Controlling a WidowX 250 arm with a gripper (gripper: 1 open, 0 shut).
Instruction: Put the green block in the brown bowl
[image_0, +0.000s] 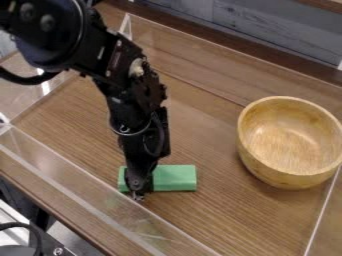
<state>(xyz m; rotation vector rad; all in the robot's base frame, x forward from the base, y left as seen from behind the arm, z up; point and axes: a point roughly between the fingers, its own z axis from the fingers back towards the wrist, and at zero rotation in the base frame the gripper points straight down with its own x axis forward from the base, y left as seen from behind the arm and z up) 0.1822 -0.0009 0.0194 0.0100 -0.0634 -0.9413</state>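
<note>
Gripper (134, 187) clenched on green block (171, 179) | wood-grain table (201, 120) | brown bowl (289, 140) well apart

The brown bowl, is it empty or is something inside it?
Empty. The brown bowl shows only bare wood inside. The green block lies flat on the table to its left, apart from it, under the gripper.

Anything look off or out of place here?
Nothing stands out. Green block lies flat on the table, end effector down at its left end. Bowl upright, empty, intact.
</note>
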